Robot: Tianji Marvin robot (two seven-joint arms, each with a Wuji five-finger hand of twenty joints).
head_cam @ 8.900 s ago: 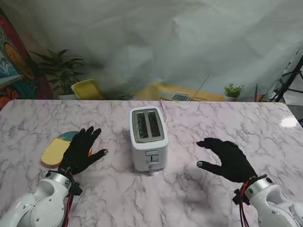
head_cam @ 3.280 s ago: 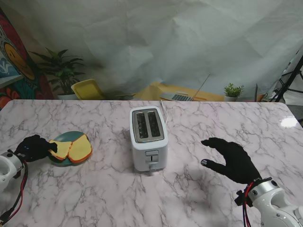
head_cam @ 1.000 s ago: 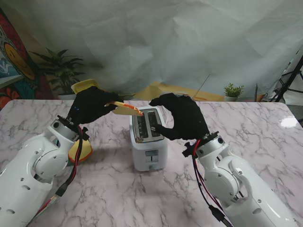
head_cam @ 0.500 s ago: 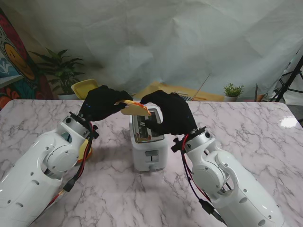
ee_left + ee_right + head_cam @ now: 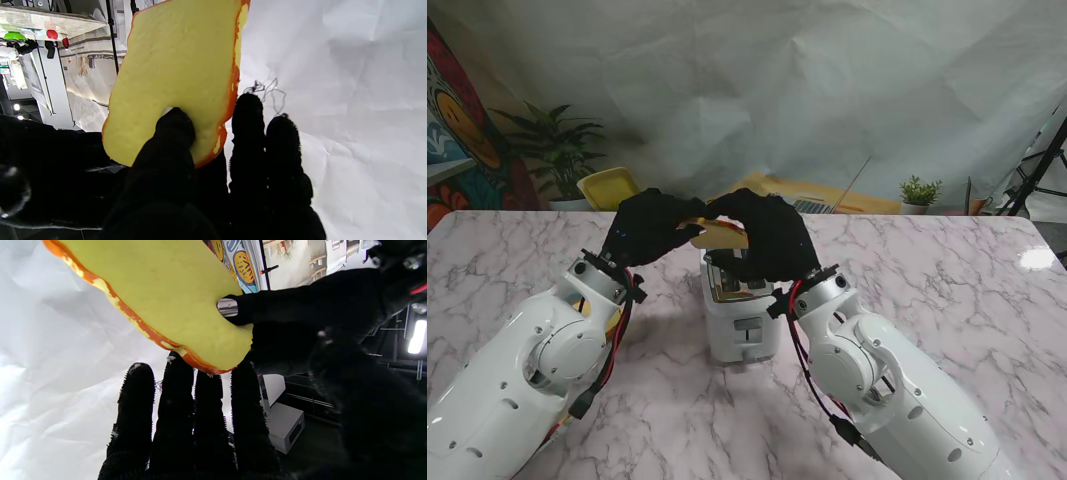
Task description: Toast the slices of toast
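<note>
1. The yellow toast slice with orange crust (image 5: 722, 234) hangs above the white two-slot toaster (image 5: 739, 300), which stands on the marble desk (image 5: 907, 270).
2. The black-gloved left hand (image 5: 649, 227) is clamped on the slice, thumb pressed on its face in the left wrist view.
3. The black-gloved right hand (image 5: 762, 238) meets it, fingers spread under the crust, not visibly gripping.
4. To do this well, I'd tip the slice edge-down, line it up with a slot, then release.
</note>
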